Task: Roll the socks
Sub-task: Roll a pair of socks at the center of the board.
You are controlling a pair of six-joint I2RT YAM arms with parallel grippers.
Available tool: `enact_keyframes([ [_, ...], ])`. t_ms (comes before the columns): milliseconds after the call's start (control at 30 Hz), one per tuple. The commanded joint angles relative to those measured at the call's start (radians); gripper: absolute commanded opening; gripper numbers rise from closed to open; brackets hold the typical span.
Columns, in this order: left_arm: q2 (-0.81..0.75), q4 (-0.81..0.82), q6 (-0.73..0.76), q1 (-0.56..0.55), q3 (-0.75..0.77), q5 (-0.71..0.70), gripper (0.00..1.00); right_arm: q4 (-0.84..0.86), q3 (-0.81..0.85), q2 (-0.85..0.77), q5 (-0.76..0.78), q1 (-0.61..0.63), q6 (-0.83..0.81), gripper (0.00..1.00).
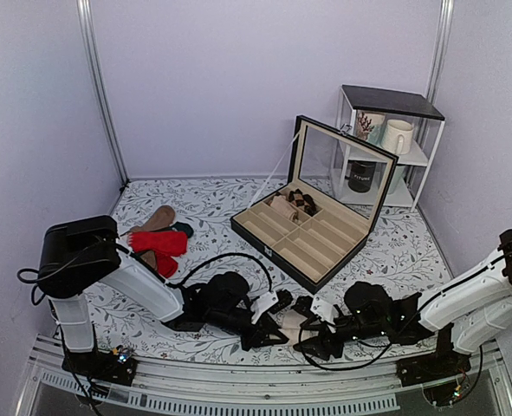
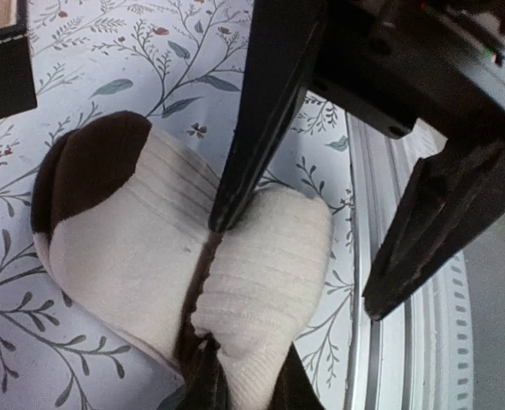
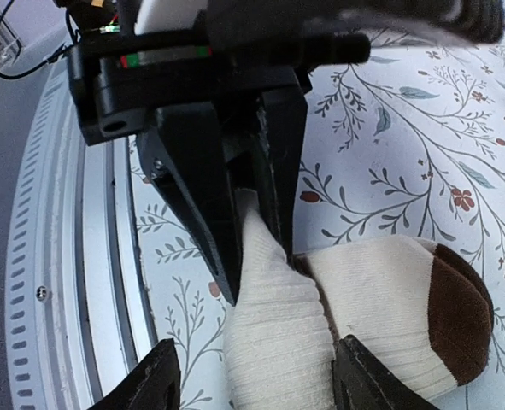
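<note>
The socks (image 2: 141,248), cream with a dark brown toe, lie bundled on the floral table near its front edge. They show in the right wrist view (image 3: 389,290) and as a small cream patch in the top view (image 1: 292,323). My left gripper (image 2: 245,383) is shut on the ribbed cream cuff, and it shows in the top view (image 1: 273,314). My right gripper (image 3: 256,380) is open, its fingers standing on either side of the same cuff. It faces the left gripper closely in the top view (image 1: 314,334).
Red socks (image 1: 158,243) and a tan and teal sock (image 1: 158,218) lie at the left. An open black compartment case (image 1: 312,238) stands behind the grippers. A white shelf (image 1: 385,147) with mugs is at the back right. The metal front rail (image 1: 264,386) runs just beside the socks.
</note>
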Motion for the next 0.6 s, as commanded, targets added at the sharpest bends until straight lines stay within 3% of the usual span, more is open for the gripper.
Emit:
enact_keyframes([
  [0,0.102,-0.343,-0.023,0.002,-0.074,0.013,0.0,0.06,0.006,0.057,0.105,0.019,-0.025,0.63],
  [167,0.106,-0.338,-0.019,0.004,-0.072,0.013,0.0,0.048,0.014,0.072,0.164,0.024,-0.004,0.63],
  [300,0.105,-0.324,-0.017,0.003,-0.078,0.01,0.0,0.012,-0.008,-0.011,0.284,0.025,0.079,0.65],
  [433,0.097,-0.325,-0.01,0.003,-0.08,0.003,0.0,-0.169,0.047,-0.084,0.394,0.02,0.196,0.66],
  [567,0.097,-0.333,-0.003,0.002,-0.076,-0.011,0.0,-0.31,0.113,-0.079,0.385,-0.026,0.326,0.65],
])
